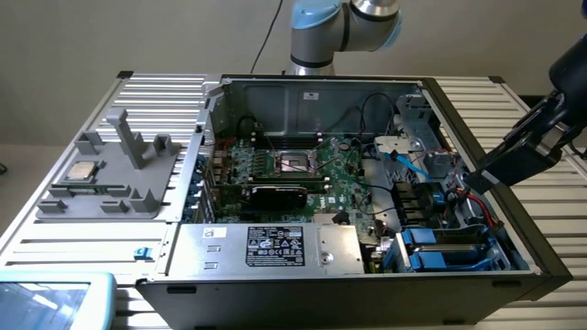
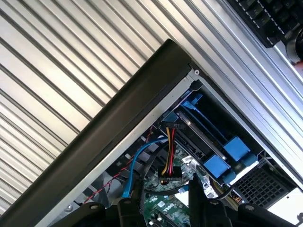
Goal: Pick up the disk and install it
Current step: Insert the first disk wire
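My gripper (image 1: 475,181) hangs over the right wall of the open computer case (image 1: 541,261), just above the drive bay (image 1: 449,249). In the wrist view its two dark fingers (image 2: 126,212) stand apart, and nothing is between them; the gripper (image 2: 161,210) is open. Below it the bay (image 2: 208,142) holds flat dark slabs in its slots, each ending in a blue plastic tab (image 2: 216,166). The disk's labelled face is hidden, so I cannot tell whether one of these slabs is the disk.
The motherboard (image 1: 303,168), loose red, yellow and blue cables (image 2: 169,156) and a silver box with a black label (image 1: 275,246) fill the case. A grey fixture (image 1: 110,185) with a small square chip (image 1: 82,170) sits on the ribbed table (image 1: 55,240) at the exterior view's left.
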{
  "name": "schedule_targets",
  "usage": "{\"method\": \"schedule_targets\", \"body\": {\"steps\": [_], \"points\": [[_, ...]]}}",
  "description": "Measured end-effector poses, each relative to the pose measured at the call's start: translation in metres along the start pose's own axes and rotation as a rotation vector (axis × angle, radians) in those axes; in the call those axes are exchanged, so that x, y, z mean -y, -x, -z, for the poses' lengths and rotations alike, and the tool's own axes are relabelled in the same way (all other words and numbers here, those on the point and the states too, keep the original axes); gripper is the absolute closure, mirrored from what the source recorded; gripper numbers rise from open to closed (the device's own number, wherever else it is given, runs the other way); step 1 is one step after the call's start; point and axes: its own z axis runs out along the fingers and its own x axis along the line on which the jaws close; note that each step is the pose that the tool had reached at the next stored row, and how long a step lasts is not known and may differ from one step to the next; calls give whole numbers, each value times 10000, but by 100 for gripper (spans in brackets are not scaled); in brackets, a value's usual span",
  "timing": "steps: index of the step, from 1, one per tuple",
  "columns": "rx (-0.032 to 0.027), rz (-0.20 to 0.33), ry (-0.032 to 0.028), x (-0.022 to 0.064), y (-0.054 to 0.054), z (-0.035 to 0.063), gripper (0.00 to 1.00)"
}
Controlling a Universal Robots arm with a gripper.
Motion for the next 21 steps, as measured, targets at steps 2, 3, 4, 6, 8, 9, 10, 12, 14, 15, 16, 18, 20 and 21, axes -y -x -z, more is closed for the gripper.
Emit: {"method": "schedule_targets", "body": {"steps": [2, 3, 4, 6, 8, 9, 10, 12, 14, 15, 16, 18, 20, 21], "points": [[0, 0, 0, 0, 0, 0, 50], [0, 0, 0, 0, 0, 0, 50], [0, 0, 0, 0, 0, 0, 50], [0, 0, -1, 0, 0, 0, 50], [0, -1, 0, 0, 0, 0, 50], [0, -1, 0, 0, 0, 0, 50], [0, 0, 0, 0, 0, 0, 50], [-28, 9, -31, -12, 13, 2, 50], [-84, 24, -93, -55, 55, 11, 50], [-106, 30, -116, -80, 79, 17, 50], [-127, 36, -139, -104, 102, 22, 50], [-162, 44, -176, -152, 150, 34, 50], [-193, 52, -210, -203, 199, 47, 50], [-207, 57, -226, -229, 225, 54, 50]]}}
